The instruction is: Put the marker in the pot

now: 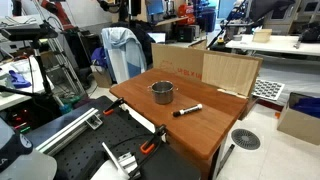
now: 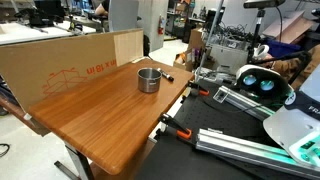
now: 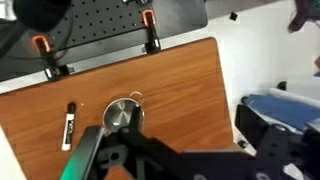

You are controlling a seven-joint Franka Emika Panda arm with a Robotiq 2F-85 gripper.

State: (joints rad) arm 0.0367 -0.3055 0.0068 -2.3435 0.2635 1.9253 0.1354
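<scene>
1. Your gripper (image 3: 135,158) shows in the wrist view, as a dark, blurry shape at the bottom. Its jaws are fully open. You cannot see anything held in it.
2. The short black marker pen (image 1: 187,110) lies flat on the brown wooden table (image 1: 215,130). It is not in the pot.
3. The small round grey steel pot (image 1: 162,92) stands upright near the middle of the table.
4. The marker is near the pot but does not touch it. In the wrist view the marker (image 3: 69,125) lies to the left of the pot (image 3: 124,113), with bare wood between them.
5. In an exterior view the pot (image 2: 149,79) shows well, and so does the marker.
6. Two orange-handled clamps (image 3: 42,50) (image 3: 149,22) grip one edge of the table.
7. A big brown cardboard sheet (image 2: 70,60) stands along another edge of the table, behind the pot.
</scene>
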